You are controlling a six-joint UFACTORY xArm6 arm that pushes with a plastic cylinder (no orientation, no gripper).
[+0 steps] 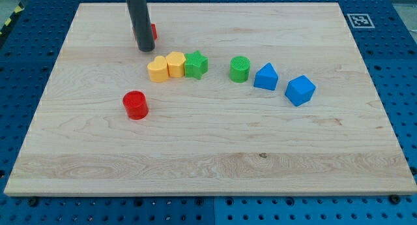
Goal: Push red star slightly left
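The red star [153, 32] lies near the view's top left and is mostly hidden behind my rod; only red slivers show on both sides of the rod. My tip [145, 50] rests on the board just below the star's middle. A red cylinder [135, 105] stands lower, toward the view's left.
A row sits right of and below my tip: two yellow blocks [158, 69] [176, 63] touching a green star [195, 64]. Further right are a green cylinder [240, 69] and two blue blocks [266, 77] [300, 90]. The wooden board [208, 166] lies on a blue pegboard.
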